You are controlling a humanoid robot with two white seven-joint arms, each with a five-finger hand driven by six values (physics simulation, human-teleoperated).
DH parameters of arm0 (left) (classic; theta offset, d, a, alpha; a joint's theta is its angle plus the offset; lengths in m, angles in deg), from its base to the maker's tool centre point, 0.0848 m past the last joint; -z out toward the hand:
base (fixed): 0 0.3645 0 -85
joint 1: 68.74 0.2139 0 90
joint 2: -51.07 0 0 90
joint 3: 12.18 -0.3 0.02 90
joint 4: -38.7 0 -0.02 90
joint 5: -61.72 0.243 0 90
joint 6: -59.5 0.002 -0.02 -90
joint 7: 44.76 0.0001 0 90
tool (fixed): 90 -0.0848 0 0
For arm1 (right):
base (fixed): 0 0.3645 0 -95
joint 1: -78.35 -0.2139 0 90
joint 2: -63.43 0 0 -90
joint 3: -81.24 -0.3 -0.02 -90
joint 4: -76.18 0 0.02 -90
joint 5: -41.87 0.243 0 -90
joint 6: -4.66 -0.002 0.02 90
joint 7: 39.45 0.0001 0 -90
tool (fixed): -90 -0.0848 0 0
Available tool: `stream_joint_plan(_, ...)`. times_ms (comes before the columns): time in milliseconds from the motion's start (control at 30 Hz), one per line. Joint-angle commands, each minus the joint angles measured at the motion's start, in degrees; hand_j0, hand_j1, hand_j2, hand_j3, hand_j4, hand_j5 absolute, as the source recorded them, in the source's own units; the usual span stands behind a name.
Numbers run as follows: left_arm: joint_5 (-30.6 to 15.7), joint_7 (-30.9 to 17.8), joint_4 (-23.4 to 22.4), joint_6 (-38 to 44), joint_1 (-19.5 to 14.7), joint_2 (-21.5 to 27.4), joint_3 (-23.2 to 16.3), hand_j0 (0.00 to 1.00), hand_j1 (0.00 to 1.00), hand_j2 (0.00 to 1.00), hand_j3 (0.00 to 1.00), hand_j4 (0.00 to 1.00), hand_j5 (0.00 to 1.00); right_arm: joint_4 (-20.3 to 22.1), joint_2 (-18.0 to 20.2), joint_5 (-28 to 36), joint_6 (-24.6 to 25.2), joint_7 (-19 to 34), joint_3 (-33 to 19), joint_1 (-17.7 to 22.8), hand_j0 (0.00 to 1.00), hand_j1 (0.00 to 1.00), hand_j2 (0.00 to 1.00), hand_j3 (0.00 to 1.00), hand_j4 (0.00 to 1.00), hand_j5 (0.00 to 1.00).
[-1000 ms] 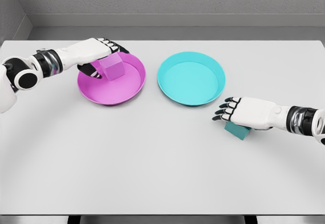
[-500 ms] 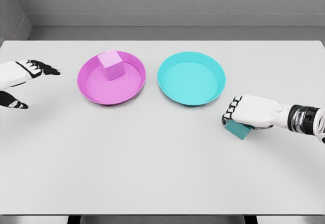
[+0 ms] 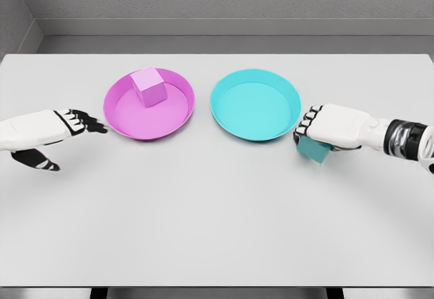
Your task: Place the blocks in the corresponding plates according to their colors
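Note:
A pink block [image 3: 150, 86] rests inside the magenta plate [image 3: 129, 124] at the upper left of the table. To its right lies the cyan plate [image 3: 234, 118], with nothing in it. My right hand [image 3: 312, 136] is curled around a teal block [image 3: 312, 151], which hangs tilted just off the table beside the cyan plate's right rim. My left hand [image 3: 64, 136] hovers left of the magenta plate, fingers spread and holding nothing.
The white table [image 3: 217, 217] stretches wide in front of both plates. A grey wall runs behind its far edge.
My left hand let go of the pink block in the magenta plate and drew back to the left. My right hand closed on the teal block and lifted it toward the cyan plate.

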State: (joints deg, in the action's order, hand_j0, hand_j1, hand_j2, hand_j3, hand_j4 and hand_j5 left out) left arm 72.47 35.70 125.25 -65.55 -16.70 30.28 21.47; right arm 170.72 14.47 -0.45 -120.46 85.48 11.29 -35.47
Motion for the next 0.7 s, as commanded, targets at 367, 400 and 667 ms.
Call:
stream_joint_plan(367, -0.2, 0.0, -1.7, 0.0, 0.0, -0.2, 0.0, 1.0, 1.0, 1.0, 1.0, 1.0, 1.0, -11.1, -11.6, 4.4, 0.1, 0.1, -0.4, -13.1, 0.46, 0.46, 0.46, 0.46, 0.46, 0.46)
stream_joint_plan(400, -0.2, 0.0, -1.8, 0.0, 0.1, -0.2, 0.0, 1.0, 1.0, 1.0, 1.0, 1.0, 1.0, -11.7, -12.0, 4.4, 0.1, 0.1, -0.3, -13.6, 0.46, 0.46, 0.46, 0.46, 0.46, 0.46)
stream_joint_plan(667, -0.2, 0.0, -1.8, 0.0, 0.1, -0.3, -0.1, 1.0, 1.0, 1.0, 1.0, 1.0, 1.0, -17.9, -17.7, 1.2, 0.1, 0.1, 2.1, -17.0, 0.49, 0.49, 0.49, 0.49, 0.49, 0.49)
